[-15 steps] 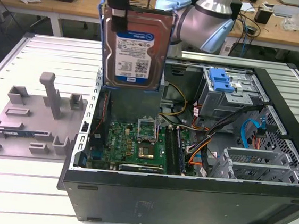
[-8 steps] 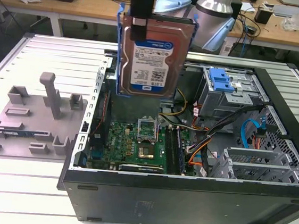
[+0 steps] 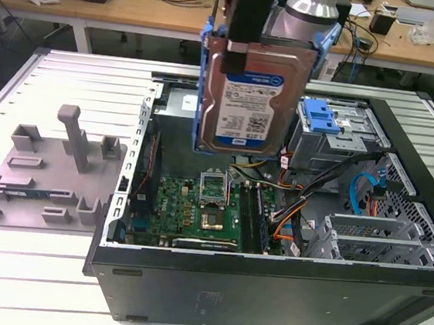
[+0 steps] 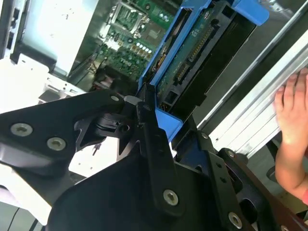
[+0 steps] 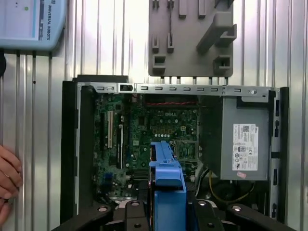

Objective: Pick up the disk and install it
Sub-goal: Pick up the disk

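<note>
Pinching the blue-framed hard drive (image 3: 249,96) upright, the gripper (image 3: 244,41) hangs with the motherboard (image 3: 189,206) of the open computer case (image 3: 267,280) beneath it.

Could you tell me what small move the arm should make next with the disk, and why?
Probably shift toward the exterior view's right: the gripper holds the disk upright above the motherboard, while the drive cage with its blue bracket sits to that side of the open case.
</note>
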Available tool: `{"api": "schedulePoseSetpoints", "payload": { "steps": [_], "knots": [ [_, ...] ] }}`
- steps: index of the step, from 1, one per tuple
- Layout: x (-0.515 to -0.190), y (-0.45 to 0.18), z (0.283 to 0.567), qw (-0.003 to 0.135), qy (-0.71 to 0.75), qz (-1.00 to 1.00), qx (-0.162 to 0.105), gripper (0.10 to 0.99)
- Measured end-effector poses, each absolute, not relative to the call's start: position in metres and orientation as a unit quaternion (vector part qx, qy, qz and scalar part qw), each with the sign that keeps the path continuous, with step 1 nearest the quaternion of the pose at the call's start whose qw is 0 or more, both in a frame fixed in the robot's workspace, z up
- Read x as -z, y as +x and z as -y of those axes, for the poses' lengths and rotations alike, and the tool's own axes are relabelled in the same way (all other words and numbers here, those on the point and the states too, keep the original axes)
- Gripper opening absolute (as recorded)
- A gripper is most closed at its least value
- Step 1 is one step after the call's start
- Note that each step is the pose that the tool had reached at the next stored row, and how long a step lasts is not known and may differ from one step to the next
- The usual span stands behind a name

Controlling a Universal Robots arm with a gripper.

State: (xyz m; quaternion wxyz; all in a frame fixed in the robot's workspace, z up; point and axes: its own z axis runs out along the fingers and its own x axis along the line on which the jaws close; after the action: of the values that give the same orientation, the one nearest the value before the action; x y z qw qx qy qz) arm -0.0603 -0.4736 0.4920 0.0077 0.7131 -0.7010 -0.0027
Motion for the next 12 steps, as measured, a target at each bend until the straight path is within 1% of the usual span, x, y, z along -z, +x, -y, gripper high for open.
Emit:
{"api": "schedulePoseSetpoints", "payload": {
  "steps": [8,12],
  "knots": [
    [-0.491,-0.029,0.49,0.008,0.713,0.701,0.003,0.365],
    [-0.491,-0.025,0.492,0.008,0.713,0.701,0.003,0.365]
  ]
}}
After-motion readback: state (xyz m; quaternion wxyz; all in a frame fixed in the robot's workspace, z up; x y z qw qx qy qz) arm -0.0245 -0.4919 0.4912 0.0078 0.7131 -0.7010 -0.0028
